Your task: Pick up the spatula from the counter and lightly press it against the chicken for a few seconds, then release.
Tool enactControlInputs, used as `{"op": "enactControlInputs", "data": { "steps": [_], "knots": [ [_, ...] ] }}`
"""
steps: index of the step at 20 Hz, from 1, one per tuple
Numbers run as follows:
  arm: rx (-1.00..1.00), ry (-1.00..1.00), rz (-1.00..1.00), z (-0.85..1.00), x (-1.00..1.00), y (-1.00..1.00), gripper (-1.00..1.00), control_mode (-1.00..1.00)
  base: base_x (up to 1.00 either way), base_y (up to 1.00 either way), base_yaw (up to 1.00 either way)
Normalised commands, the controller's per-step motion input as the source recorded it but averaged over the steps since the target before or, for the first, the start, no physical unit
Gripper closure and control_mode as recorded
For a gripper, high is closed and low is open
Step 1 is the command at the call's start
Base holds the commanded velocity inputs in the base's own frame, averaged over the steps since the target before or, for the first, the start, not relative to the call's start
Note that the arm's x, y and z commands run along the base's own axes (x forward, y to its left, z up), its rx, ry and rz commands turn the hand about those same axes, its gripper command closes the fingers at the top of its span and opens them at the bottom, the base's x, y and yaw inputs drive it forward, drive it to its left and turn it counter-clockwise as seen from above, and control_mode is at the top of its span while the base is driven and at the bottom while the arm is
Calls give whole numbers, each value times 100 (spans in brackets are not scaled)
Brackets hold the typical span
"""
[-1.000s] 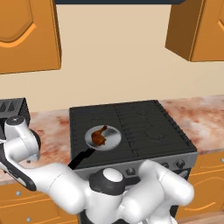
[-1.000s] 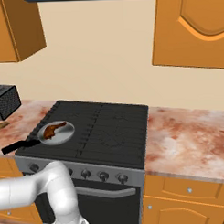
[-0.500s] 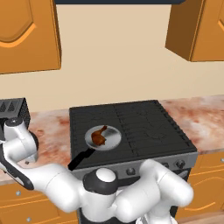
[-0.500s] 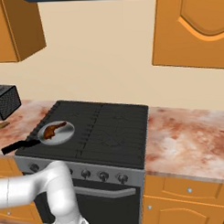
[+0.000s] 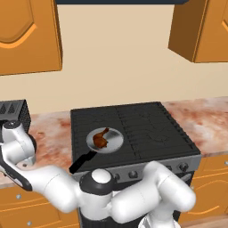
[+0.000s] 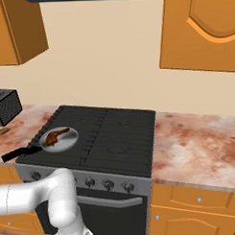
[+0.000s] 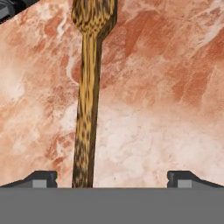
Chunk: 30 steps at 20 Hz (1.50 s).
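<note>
The wooden spatula (image 7: 87, 109) lay flat on the marbled counter (image 7: 166, 87), not yet lifted; in the hand view its handle ran straight up from the bottom edge and widened toward the blade at the top. The gripper (image 7: 113, 178) hung directly above it, looking down; the fingertips (image 7: 41, 177) were spread wide, with the handle standing between them but clearly nearer one tip than the other, and neither tip appeared to touch the wood. Nothing was pinched.

In the left base view the white arm (image 5: 49, 182) swung low and far out over the stretch of counter beside the stove (image 5: 147, 133), near the toaster (image 5: 13, 111); the hand itself sat just above the countertop there.

The chicken drumstick (image 5: 100, 139) rested in the frying pan (image 5: 116, 143) on the stove's near burner, the pan's dark handle pointing out over the stove's front edge toward the arm; the chicken lay well apart from the spatula, with part of the counter and the stove's edge between them.

By my reading the task was at its first step, the approach to the grasp; none of the real work was done. What was left seemed to be nearly everything: lowering and closing on the handle, probably after centring it between the tips; lifting the spatula; carrying it across to the pan; pressing the blade lightly on the chicken and holding it there; then letting go.
</note>
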Motion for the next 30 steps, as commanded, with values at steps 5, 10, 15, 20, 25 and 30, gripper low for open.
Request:
{"op": "enactControlInputs", "data": {
  "steps": [5,10,15,20,25,30],
  "knots": [
    [0,2,-3,-14,15,14,-100,-100,0,0,0],
    [0,3,-3,-19,9,9,-100,-100,0,0,0],
    [0,3,-3,-22,8,9,100,-100,0,0,0],
    [0,3,-2,-21,8,8,100,-100,0,0,0],
    [0,2,-2,-19,7,5,100,-100,0,0,0],
    [0,1,-1,-16,1,1,100,-100,0,0,0]
  ]
}}
